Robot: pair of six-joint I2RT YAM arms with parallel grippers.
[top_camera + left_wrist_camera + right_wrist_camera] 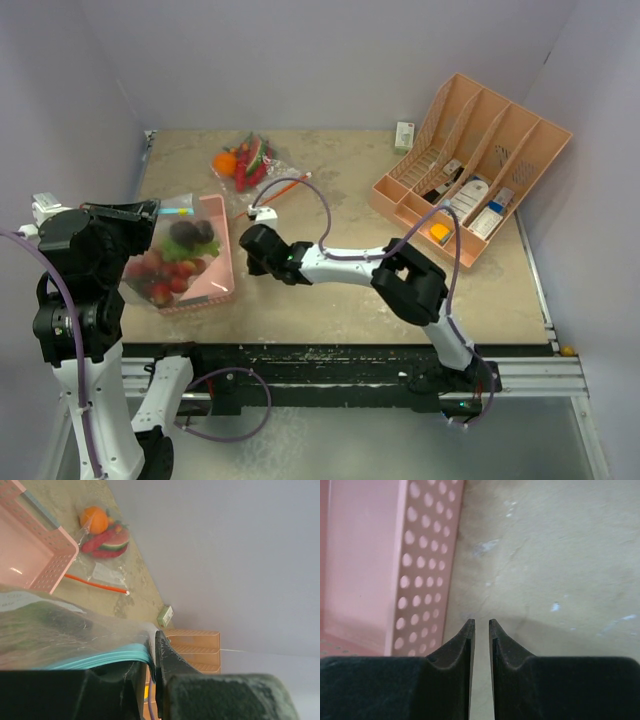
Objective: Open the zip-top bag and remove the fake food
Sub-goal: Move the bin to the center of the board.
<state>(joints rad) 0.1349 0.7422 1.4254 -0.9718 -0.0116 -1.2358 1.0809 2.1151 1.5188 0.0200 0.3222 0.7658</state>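
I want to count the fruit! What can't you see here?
Fruit in the zip-top bag: top view, piled, hiding each other; left wrist view blurs it.
Labels in the organiser: top view, too small.
Pink basket: right wrist view, cut off by the edge.

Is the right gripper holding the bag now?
No, the right gripper has its fingers nearly shut on nothing, beside the pink basket over the table.

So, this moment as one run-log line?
left gripper: shut on zip-top bag | right gripper: shut, empty, beside pink basket | fake food: inside bag
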